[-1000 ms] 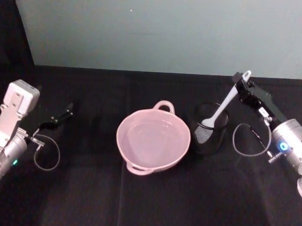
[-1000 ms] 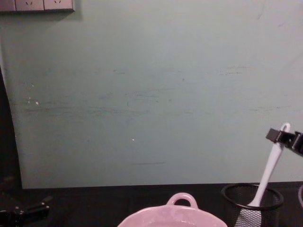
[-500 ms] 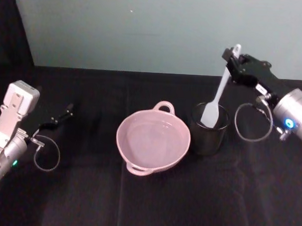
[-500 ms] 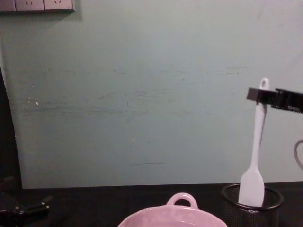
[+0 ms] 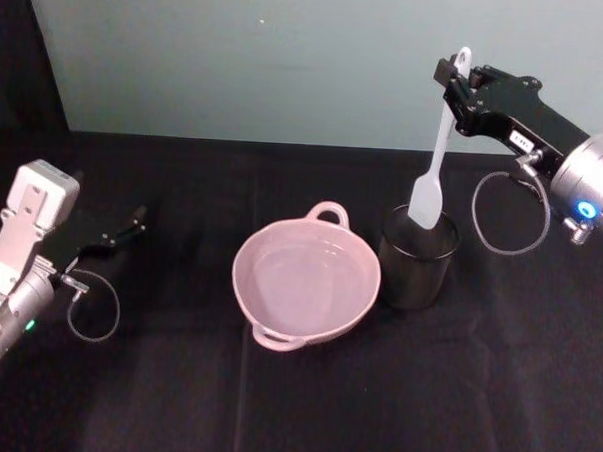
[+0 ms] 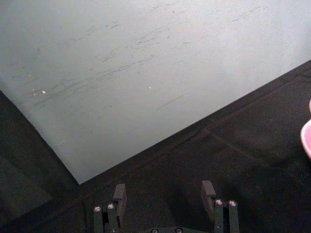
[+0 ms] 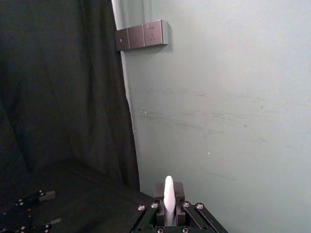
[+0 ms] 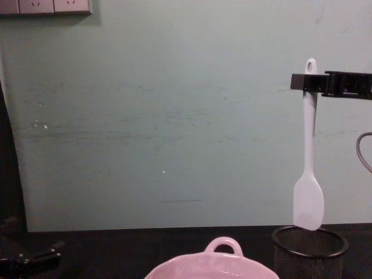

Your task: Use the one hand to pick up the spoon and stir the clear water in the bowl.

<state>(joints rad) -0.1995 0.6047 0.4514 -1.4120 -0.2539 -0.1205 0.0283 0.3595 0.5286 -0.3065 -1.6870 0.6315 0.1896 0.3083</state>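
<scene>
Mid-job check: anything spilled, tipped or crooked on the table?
Nothing stands out. The spoon hangs straight down from the right hand, its head over the black mesh cup. The pink bowl sits upright, with no water visible on the cloth. The left hand rests open at the table's left.

the white spoon [image 8: 308, 145] hangs upright in the air, right of the water-filled pink bowl [image 5: 248, 294].

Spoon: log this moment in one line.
right gripper: shut on slim white plastic spoon | spoon: upright, head over black wire-mesh cup | wide pink ceramic bowl: not yet stirred | left gripper: open, parked at left
</scene>
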